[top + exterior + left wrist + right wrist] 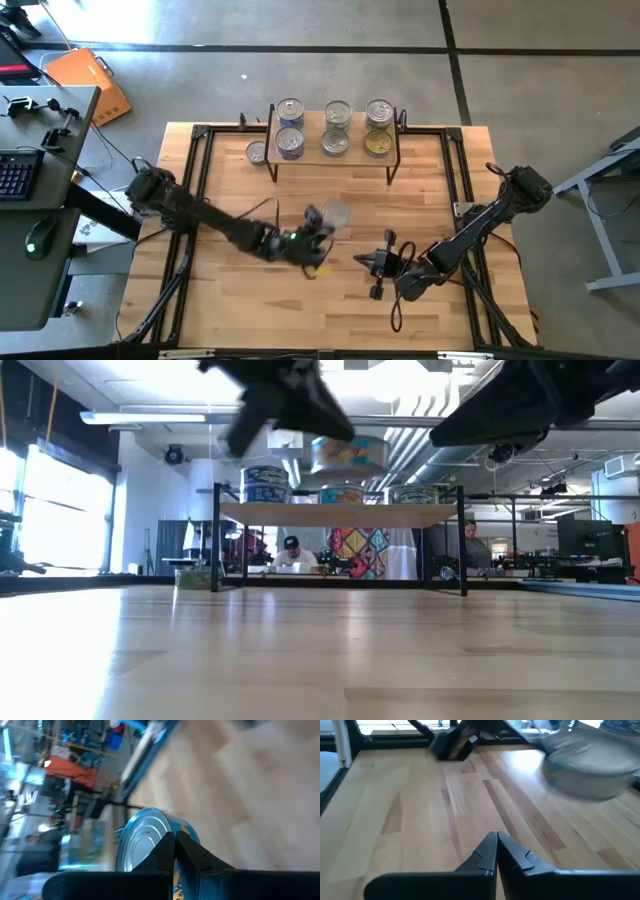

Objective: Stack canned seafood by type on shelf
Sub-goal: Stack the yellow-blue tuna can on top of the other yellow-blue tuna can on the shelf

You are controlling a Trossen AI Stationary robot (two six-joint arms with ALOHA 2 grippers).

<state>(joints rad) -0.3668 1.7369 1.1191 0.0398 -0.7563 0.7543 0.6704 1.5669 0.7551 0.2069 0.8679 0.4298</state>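
One loose tin (257, 152) rests on the tabletop just beside the shelf's (312, 152) left leg. Six more already sit on the board in three pairs: bluish labels on the left, silver in the middle, a gold lid in front of a silver one on the right.

The left gripper (318, 228) is over the middle of the table with its fingers closed tip to tip. In its wrist view the tips (175, 836) meet right at the rim of the lifted tin (145, 835). They pinch that rim.

The lifted tin is off the wood, roughly level and lid up, and from table height it shows above the shelf's tins (347, 453). It has a plain silver lid and a blue side label with yellow marks. The shelf lies straight beyond it toward the far edge, so the coming move is probably a forward carry by the left arm, which is nearer.

To the right, the right gripper (378, 263) waits over bare wood, fingers together and empty.
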